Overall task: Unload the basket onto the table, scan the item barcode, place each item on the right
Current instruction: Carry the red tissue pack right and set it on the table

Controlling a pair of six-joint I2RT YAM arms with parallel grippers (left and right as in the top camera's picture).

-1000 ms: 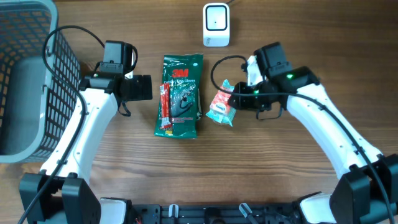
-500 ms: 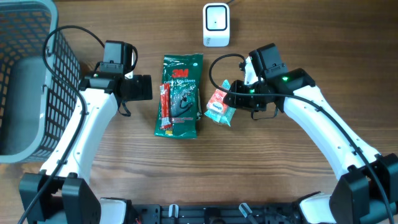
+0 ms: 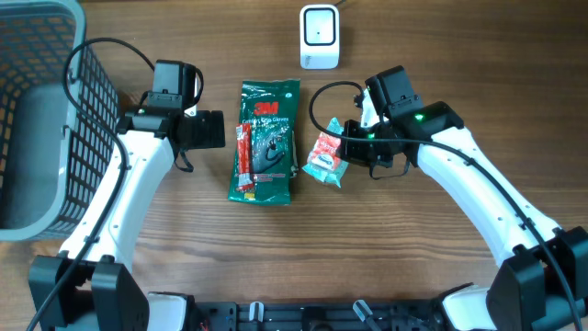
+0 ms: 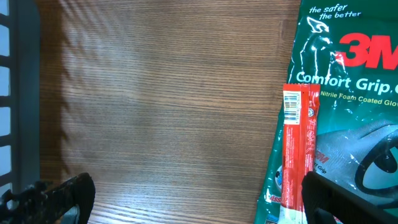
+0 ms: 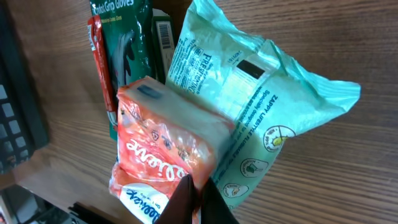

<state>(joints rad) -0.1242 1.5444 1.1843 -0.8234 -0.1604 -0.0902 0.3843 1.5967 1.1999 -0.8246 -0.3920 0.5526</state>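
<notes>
An orange Kleenex tissue pack (image 5: 163, 144) hangs over a mint-green wipes pack (image 5: 264, 106) right of centre on the table. My right gripper (image 5: 198, 198) is shut on the edge of the tissue pack's wrapper. From overhead the right gripper (image 3: 346, 145) sits at the tissue pack's (image 3: 326, 147) right side, with the wipes pack (image 3: 322, 168) under it. The white scanner (image 3: 319, 36) stands at the far edge. My left gripper (image 3: 217, 130) stands open over bare wood, holding nothing; in its wrist view the left gripper (image 4: 196, 200) has one fingertip over the green pack's corner.
A green 3M gloves pack (image 3: 268, 138) with a red stick packet (image 3: 244, 158) on it lies at the centre, also in the left wrist view as gloves pack (image 4: 357, 93) and stick (image 4: 297, 149). A grey wire basket (image 3: 37, 119) fills the far left.
My right gripper slid a little left, then closed its jaws on the tissue pack's wrapper. The left arm has not moved.
</notes>
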